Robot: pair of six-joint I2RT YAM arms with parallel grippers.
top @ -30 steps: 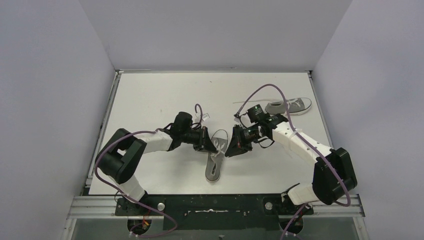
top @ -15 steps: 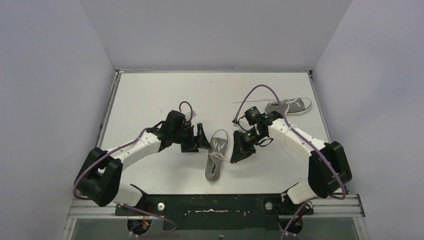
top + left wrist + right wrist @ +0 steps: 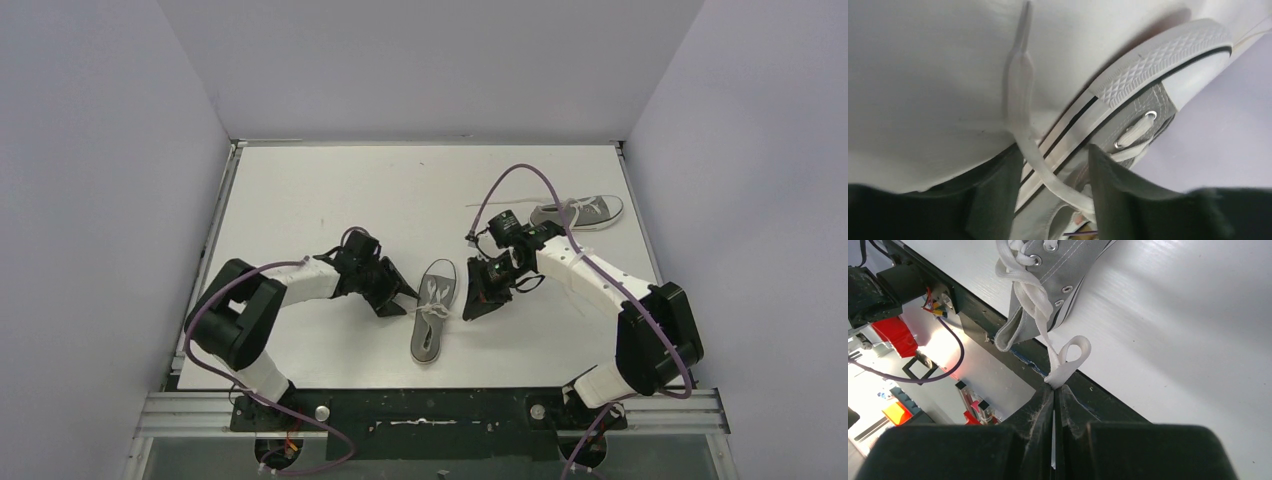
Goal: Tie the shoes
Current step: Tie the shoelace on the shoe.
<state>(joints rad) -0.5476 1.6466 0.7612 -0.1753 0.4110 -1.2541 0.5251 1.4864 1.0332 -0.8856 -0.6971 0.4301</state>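
Grey shoe lies on the desk between the arms, its mate well apart at the far right, while the right gripper is clamped on that shoe's white lace loop and the left gripper stands parted around another lace strand beside the sole.

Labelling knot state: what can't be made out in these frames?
- Top view: laces on near shoe too small to read a knot; purple cable crosses far shoe.
- Left wrist: heel of near shoe hidden below left hand; contact with lace unclear.
- Right wrist: lace loop end hidden inside shut right hand.
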